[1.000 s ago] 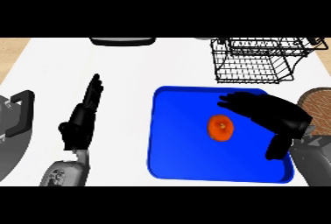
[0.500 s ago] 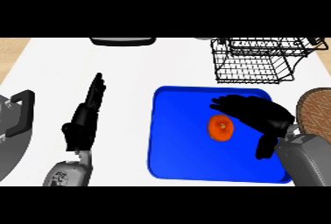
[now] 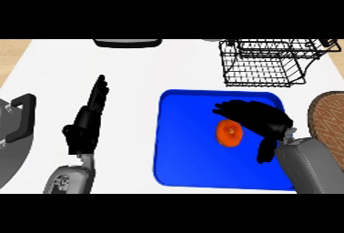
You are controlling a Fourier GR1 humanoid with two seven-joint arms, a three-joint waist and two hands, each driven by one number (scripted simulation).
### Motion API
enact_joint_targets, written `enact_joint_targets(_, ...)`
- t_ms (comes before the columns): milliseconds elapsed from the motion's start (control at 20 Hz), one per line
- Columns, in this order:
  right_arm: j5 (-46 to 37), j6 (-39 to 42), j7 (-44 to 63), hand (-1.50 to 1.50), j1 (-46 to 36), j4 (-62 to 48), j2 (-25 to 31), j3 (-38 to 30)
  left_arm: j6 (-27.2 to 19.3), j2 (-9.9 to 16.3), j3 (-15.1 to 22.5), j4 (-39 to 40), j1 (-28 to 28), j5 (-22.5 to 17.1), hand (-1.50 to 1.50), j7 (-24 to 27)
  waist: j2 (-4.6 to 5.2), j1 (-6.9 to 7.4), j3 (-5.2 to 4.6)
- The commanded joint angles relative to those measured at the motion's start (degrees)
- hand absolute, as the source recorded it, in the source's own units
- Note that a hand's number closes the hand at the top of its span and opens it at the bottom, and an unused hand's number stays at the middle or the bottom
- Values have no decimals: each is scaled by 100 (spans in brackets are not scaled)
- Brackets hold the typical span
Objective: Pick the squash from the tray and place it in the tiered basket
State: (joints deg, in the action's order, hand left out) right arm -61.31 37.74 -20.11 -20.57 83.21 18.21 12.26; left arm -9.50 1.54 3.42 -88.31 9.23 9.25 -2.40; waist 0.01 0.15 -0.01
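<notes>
Now my right hand (image 3: 259,119) arches over the orange squash (image 3: 229,133) on the blue tray (image 3: 184,136), fingers spread, not yet curled round it. Next I must close, lift, and carry toward the tiered basket (image 3: 265,63) beyond the tray. My left hand (image 3: 87,120) rests open beside the tray.

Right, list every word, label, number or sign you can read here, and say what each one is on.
None can be read. The blue tray, the orange squash, the black wire tiered basket, the white counter and both hands, left and right, carry no visible text.
</notes>
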Motion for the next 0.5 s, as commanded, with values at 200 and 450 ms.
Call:
enact_joint_targets(200, -237, -511, -285, -150, 328, -325, -174, 4, 7, -79, 19, 193, -132, 81, 0, 352, 3, -8, 1)
enact_joint_targets(450, -247, -225, -265, -150, 221, -230, -292, -123, 62, -47, -33, 75, 31, 33, 0, -1, -1, -12, 1)
